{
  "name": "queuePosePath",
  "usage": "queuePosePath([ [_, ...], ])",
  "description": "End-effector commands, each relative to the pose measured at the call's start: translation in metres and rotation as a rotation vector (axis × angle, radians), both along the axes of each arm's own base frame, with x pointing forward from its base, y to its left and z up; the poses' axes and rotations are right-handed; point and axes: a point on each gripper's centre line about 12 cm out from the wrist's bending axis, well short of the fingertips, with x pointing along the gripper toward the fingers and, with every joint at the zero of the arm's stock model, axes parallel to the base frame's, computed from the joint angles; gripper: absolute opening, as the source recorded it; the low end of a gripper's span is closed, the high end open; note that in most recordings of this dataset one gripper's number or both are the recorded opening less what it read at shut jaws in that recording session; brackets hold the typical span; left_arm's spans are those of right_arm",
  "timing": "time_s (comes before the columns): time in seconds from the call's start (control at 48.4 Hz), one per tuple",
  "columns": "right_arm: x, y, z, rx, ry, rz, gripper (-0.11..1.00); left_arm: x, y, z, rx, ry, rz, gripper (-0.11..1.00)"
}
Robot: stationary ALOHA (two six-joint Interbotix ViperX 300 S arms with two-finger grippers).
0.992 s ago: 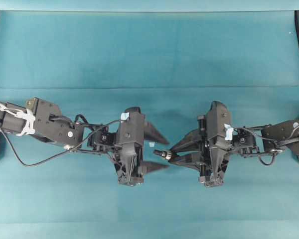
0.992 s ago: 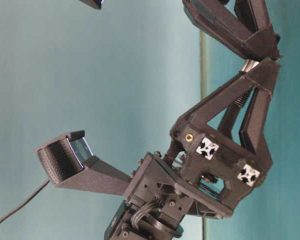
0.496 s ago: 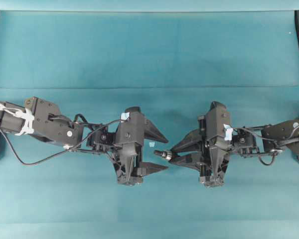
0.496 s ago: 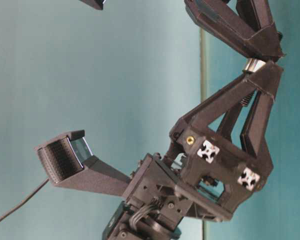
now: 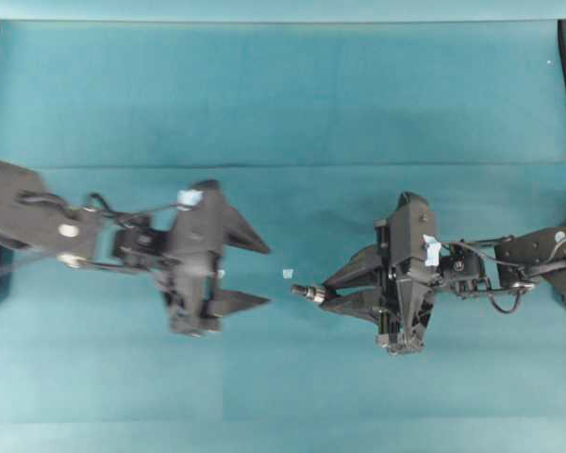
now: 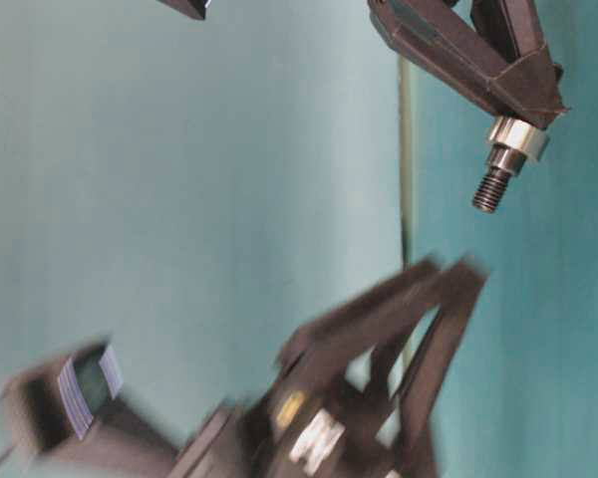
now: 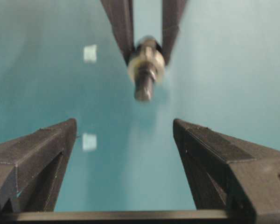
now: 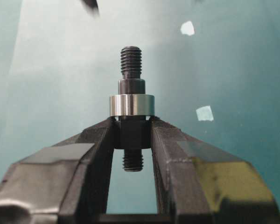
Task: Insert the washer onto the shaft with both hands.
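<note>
- My right gripper (image 8: 133,140) is pinched on the shaft (image 8: 131,86), gripping its thick dark middle section just behind the washer (image 8: 131,105).
- The washer, a bright metal ring, sits around the shaft, resting against my fingertips (image 8: 100,135); it looks already threaded on.
- My left gripper (image 5: 250,274) is spread wide and holds nothing, well apart from the shaft across bare teal cloth (image 5: 283,94) (its outline is blurred in the overhead view).
- The shaft's long axis lies roughly level above the cloth. Its threaded tip points toward my left gripper, which in the overhead view is leftward; a shorter threaded stub pokes back between my right fingers.
- In my left wrist view the shaft (image 7: 144,84) and washer (image 7: 147,65) are seen at a slant, beyond my open fingertips (image 7: 37,149).
- I judge both pieces to be rigid, smooth metal: small, light, not fragile, but slippery. The ring could slide off the tip if I tilt it downward.
- The best hold is where I have it, on the plain thick section, away from the threads.
- A few small pale chips (image 5: 287,273) lie on the cloth.
</note>
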Motion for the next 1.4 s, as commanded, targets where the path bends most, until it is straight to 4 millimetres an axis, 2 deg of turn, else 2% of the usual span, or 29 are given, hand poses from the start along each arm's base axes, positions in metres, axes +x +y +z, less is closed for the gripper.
queuePosePath([
  [0.0, 0.005, 0.0, 0.008, 0.005, -0.032, -0.004, 0.0, -0.008, 0.0, 0.014, -0.001, -0.04, -0.001, 0.92],
  [0.248, 0.005, 0.0, 0.008, 0.004, -0.03, -0.003, 0.0, -0.031, 0.002, 0.023, -0.003, -0.063, -0.001, 0.92],
  [0.413, 0.005, 0.0, 0.008, 0.004, -0.032, -0.002, 0.0, -0.038, 0.002, 0.023, -0.003, -0.063, -0.003, 0.92],
  [1.384, 0.005, 0.0, 0.007, 0.004, -0.024, -0.003, 0.0, -0.039, 0.002, 0.022, -0.004, -0.06, 0.0, 0.92],
])
